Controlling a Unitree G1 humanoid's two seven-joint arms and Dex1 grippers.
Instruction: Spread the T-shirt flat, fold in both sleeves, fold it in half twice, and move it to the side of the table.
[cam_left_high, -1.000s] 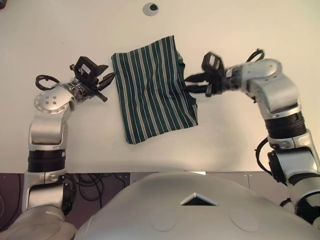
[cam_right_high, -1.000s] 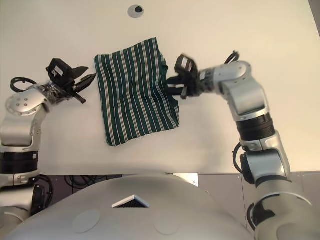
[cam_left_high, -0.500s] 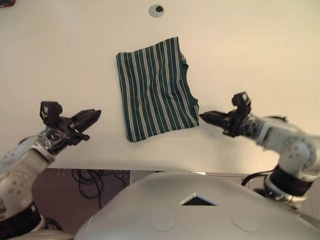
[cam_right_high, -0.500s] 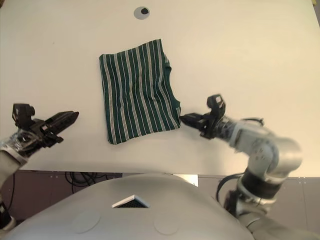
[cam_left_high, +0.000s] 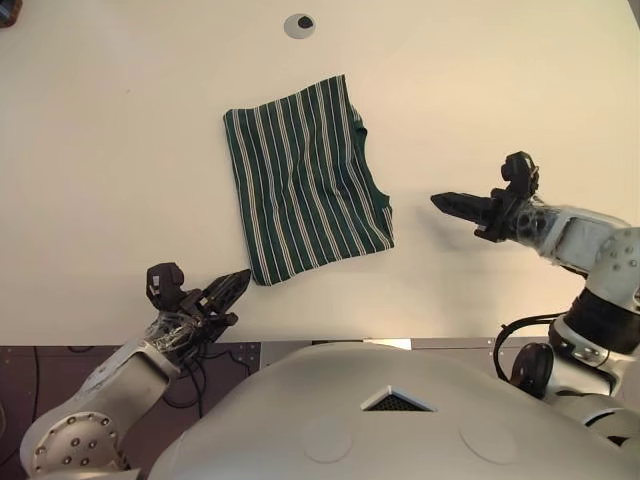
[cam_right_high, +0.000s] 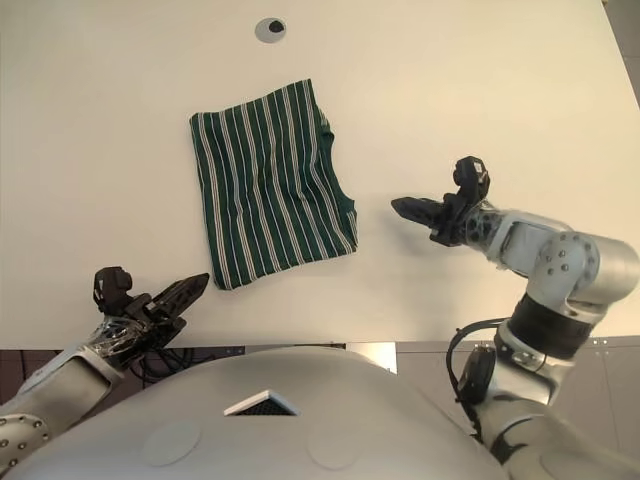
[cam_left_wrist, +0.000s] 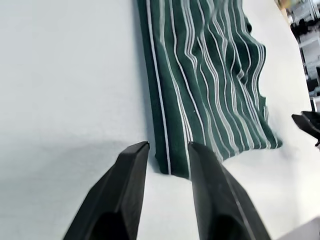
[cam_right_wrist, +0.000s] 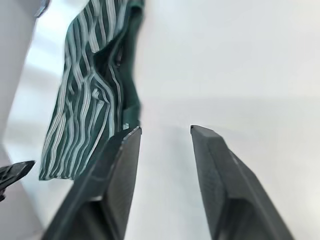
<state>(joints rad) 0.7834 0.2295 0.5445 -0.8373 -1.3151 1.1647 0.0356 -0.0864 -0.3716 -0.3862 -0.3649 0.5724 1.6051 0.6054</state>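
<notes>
The T-shirt (cam_left_high: 305, 180), dark green with white stripes, lies folded into a rough rectangle in the middle of the white table (cam_left_high: 120, 150). My left gripper (cam_left_high: 240, 282) is low at the table's front edge, just left of the shirt's near corner, its fingers (cam_left_wrist: 132, 165) open and holding nothing. In the left wrist view that near corner of the T-shirt (cam_left_wrist: 200, 100) lies just beyond the left gripper (cam_left_wrist: 167, 146). My right gripper (cam_left_high: 440, 201) hovers to the right of the shirt, a short gap away, open and empty. In the right wrist view the right gripper (cam_right_wrist: 165, 129) points toward the shirt's edge (cam_right_wrist: 90, 100).
A round grey grommet (cam_left_high: 300, 25) sits in the table at the back. The table's front edge (cam_left_high: 400, 342) runs close to me, with cables (cam_left_high: 190, 360) hanging below it. Bare tabletop lies left and right of the shirt.
Both grippers have drawn away from the shirt's sides: the left dropped back to the front edge, the right swung out to the right. The shirt has stayed where it was.
</notes>
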